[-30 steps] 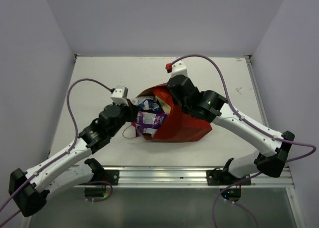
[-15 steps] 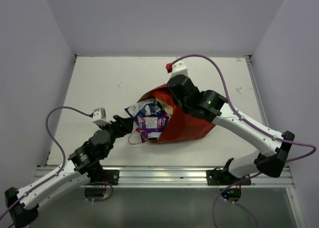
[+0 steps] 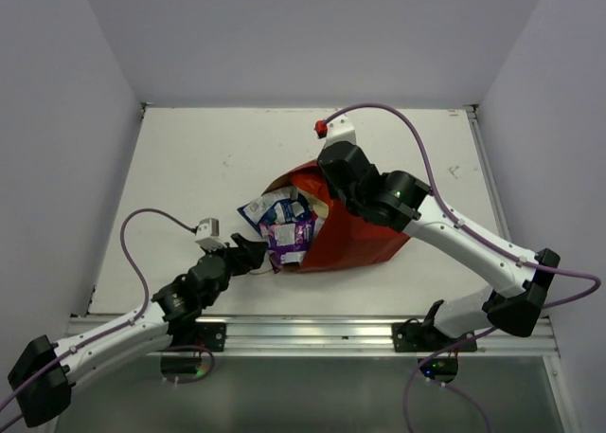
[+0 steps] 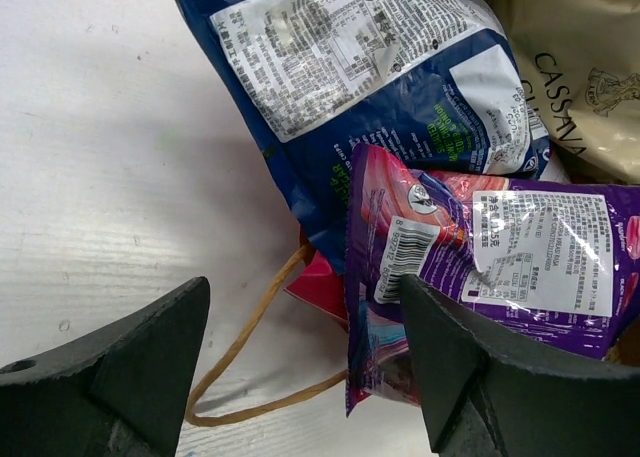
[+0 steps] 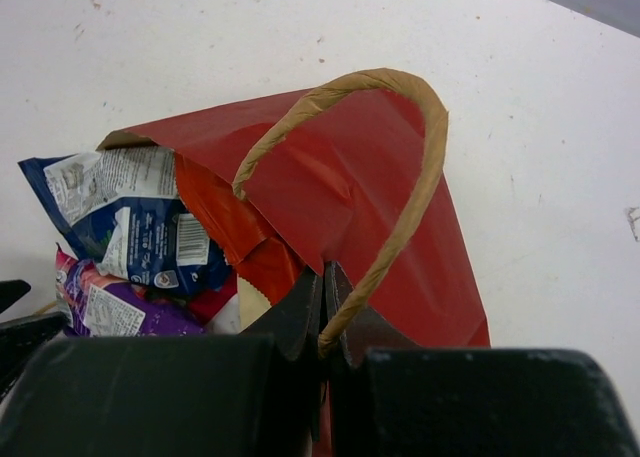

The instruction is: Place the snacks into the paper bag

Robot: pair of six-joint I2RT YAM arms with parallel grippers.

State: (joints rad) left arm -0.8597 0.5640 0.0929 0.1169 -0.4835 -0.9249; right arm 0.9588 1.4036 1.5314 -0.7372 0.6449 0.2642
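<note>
Bag [image 3: 358, 236] on its side on the table [image 3: 189, 158], mouth facing your left arm. Your right gripper [image 5: 323, 307] is pinched tight on the upper rim, right where the cord handle [image 5: 400, 97] roots in. That lifts the top wall like a tent, so the mouth gapes and packets can slide in flat. Your left gripper [image 4: 303, 312] sits low at the mouth, fingers spread wide with nothing between them, lined up on the purple packet [image 4: 500, 262], which hangs partly out over the lip. The blue packet [image 4: 380, 97] lies just beyond it, also part-way out on the table, with the tan packet [image 4: 575, 67] deeper behind and a sliver of the pink packet [image 4: 318, 289] underneath. The lower cord [image 4: 245, 382] loops out on the table between your spread fingers. I'd call this a push-in step: you want purple and blue nudged deeper past the lip. Mind that loop, it looks ready to snag a finger and drag the bag.
</note>
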